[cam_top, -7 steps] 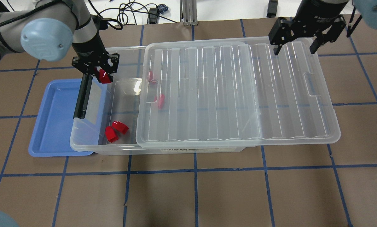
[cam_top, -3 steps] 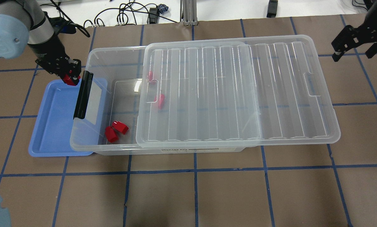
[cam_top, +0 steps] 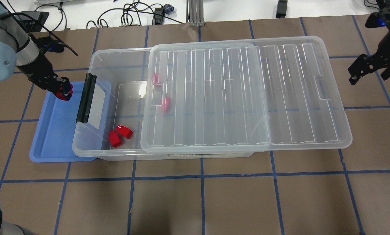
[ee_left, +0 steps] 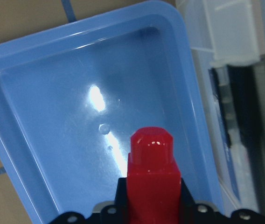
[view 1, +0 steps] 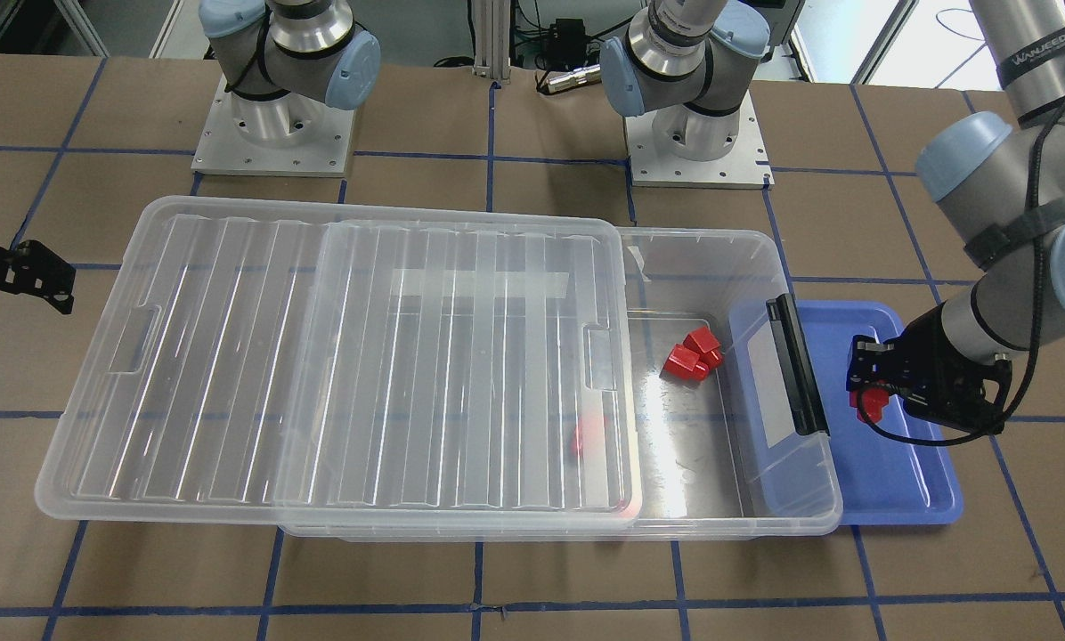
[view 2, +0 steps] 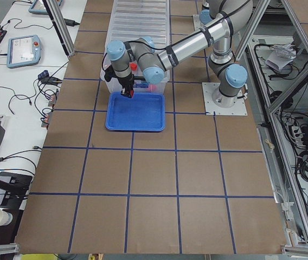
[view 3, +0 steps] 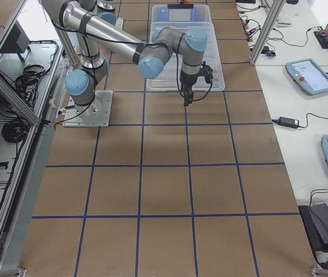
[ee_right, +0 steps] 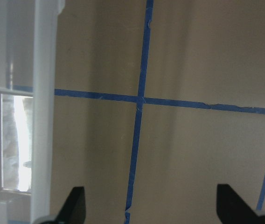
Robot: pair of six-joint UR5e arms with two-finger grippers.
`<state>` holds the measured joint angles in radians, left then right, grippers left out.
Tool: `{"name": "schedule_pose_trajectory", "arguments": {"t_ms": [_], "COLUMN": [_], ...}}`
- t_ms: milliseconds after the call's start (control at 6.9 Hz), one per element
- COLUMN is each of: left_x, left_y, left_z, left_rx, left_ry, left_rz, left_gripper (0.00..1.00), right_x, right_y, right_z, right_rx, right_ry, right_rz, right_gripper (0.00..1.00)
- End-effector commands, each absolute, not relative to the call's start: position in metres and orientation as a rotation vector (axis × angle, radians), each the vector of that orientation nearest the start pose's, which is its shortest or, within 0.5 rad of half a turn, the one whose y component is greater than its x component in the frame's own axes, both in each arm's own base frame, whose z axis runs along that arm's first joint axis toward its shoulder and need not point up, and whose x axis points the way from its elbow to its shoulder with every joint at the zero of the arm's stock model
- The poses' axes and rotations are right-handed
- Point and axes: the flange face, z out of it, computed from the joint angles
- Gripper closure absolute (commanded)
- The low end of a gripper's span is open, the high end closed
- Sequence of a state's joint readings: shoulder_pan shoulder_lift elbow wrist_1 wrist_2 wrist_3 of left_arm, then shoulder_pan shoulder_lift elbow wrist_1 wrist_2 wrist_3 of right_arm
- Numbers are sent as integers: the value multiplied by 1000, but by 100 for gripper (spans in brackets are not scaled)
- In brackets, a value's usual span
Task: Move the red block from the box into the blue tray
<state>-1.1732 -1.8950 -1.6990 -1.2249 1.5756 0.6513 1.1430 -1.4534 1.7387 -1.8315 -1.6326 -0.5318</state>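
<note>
My left gripper (cam_top: 63, 92) is shut on a red block (cam_top: 65, 95) and holds it well above the far end of the blue tray (cam_top: 53, 137). The left wrist view shows the red block (ee_left: 152, 172) between the jaws over the blue tray's floor (ee_left: 67, 116). The clear box (cam_top: 98, 57) lies beside the tray, its ribbed lid (cam_top: 240, 94) slid right so the left end is open. Two red blocks (cam_top: 120, 134) lie in the open end, and two more (cam_top: 166, 104) show under the lid. My right gripper (cam_top: 367, 70) is open and empty past the box's right end.
The box's black latch (cam_top: 85, 98) overhangs the tray's right side, close to my left gripper. The right wrist view shows brown table (ee_right: 193, 154) with blue tape lines and the lid's edge (ee_right: 44, 116). Cables (cam_top: 133, 13) lie beyond the table's far edge.
My left gripper carried the red block left from the box's open end, past the latch, to over the tray's far end. My right gripper moved right, off the lid, to beside the box.
</note>
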Motion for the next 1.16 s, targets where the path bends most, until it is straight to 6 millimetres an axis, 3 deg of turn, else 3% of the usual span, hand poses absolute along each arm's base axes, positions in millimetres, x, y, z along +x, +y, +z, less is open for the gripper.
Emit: {"name": "schedule_pose_trajectory", "arguments": {"t_ms": [0, 145, 290, 435, 580, 725, 1014], "left_x": [111, 117, 124, 128, 138, 140, 127], "left_y": [-574, -579, -578, -581, -578, -581, -581], "left_z": [228, 211, 197, 196, 197, 216, 252], "left_rx": [338, 243, 161, 150, 121, 110, 114], "left_ry": [3169, 3167, 3179, 3177, 3173, 3158, 3147], "left_rz": [153, 151, 184, 171, 151, 115, 91], "left_gripper": [99, 88, 87, 58, 38, 13, 5], "right_x": [-101, -98, -96, -93, -88, -75, -48], "right_y": [-524, -523, -521, -520, -520, -521, -527], "right_z": [358, 352, 348, 347, 350, 350, 347], "right_rx": [-168, -167, -162, -155, -128, -119, -82], "right_ry": [3186, 3172, 3162, 3160, 3162, 3146, 3135], "right_rz": [86, 96, 104, 103, 97, 85, 80], "right_gripper": [0, 0, 0, 0, 0, 0, 0]}}
